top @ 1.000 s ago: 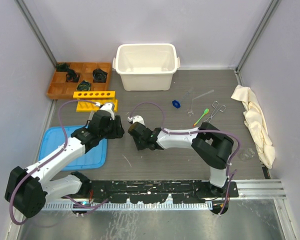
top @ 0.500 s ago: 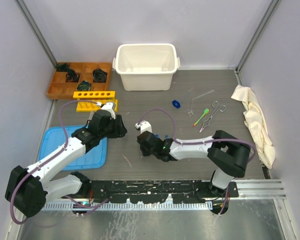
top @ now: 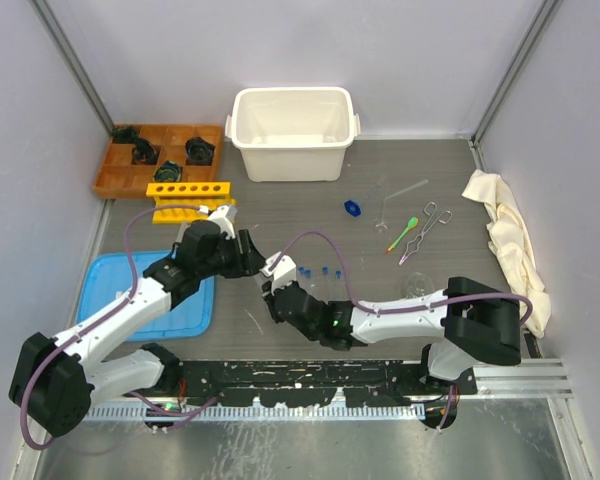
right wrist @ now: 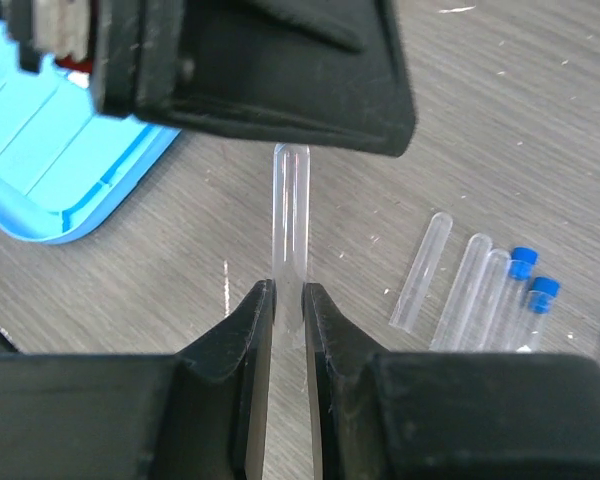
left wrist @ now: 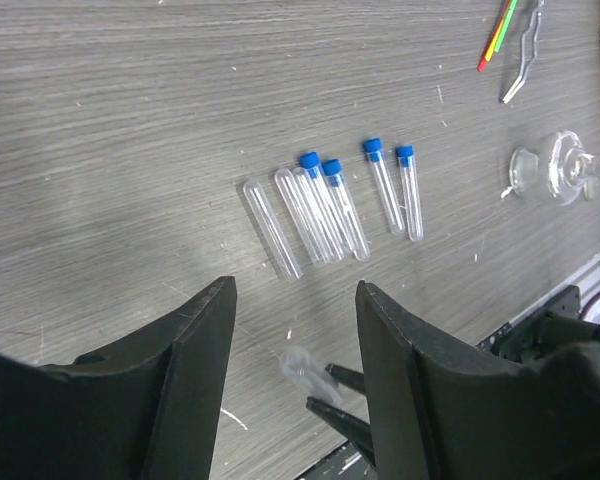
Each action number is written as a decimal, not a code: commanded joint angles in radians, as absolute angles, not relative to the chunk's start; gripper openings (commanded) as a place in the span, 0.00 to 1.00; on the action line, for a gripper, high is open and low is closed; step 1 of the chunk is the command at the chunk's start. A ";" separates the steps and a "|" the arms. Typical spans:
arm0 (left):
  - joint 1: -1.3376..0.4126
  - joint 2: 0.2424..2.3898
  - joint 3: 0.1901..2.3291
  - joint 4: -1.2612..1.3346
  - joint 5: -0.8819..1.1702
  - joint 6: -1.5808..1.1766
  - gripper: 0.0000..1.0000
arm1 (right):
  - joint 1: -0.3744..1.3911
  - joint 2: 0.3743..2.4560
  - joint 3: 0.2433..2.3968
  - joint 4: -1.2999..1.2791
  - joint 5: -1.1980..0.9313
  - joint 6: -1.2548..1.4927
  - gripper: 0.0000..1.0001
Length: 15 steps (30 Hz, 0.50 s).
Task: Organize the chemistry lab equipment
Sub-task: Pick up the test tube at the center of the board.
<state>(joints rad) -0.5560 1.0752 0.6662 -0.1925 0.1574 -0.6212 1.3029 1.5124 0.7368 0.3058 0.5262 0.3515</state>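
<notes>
The right gripper (right wrist: pixel 288 300) is closed on 1 uncapped glass tube (right wrist: pixel 290 200), held just below the left gripper (left wrist: pixel 295 290), whose jaws stand open with the tube's tip between them. The other tubes (left wrist: pixel 325 205), 4 of them with blue caps (left wrist: pixel 310 159), lie side by side near the middle of the bench (top: pixel 310 215), toward its near edge. The yellow rack (top: pixel 190 200) stands toward the far-left corner.

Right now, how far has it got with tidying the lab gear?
Barely begun, it seems: the rack looks unfilled. In hand: the right gripper pinches one bare tube, with the left gripper open at its tip. Left: the loose tubes, four of them capped, plus the flask, forceps and spoon, all lying out.
</notes>
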 commanded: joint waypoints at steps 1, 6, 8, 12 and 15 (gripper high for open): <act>-0.554 1.016 0.657 -0.147 0.207 -0.656 0.52 | 1.311 1.478 0.755 0.377 0.662 0.330 0.01; -0.555 0.964 0.652 -0.173 0.204 -0.675 0.50 | 1.319 1.463 0.745 0.382 0.721 0.331 0.01; -0.554 0.946 0.645 -0.170 0.200 -0.684 0.50 | 1.319 1.457 0.739 0.390 0.724 0.330 0.01; -0.554 0.947 0.640 -0.158 0.210 -0.702 0.50 | 1.321 1.437 0.724 0.412 0.731 0.329 0.01; -0.554 0.964 0.639 -0.154 0.218 -0.709 0.50 | 1.324 1.414 0.701 0.437 0.744 0.331 0.01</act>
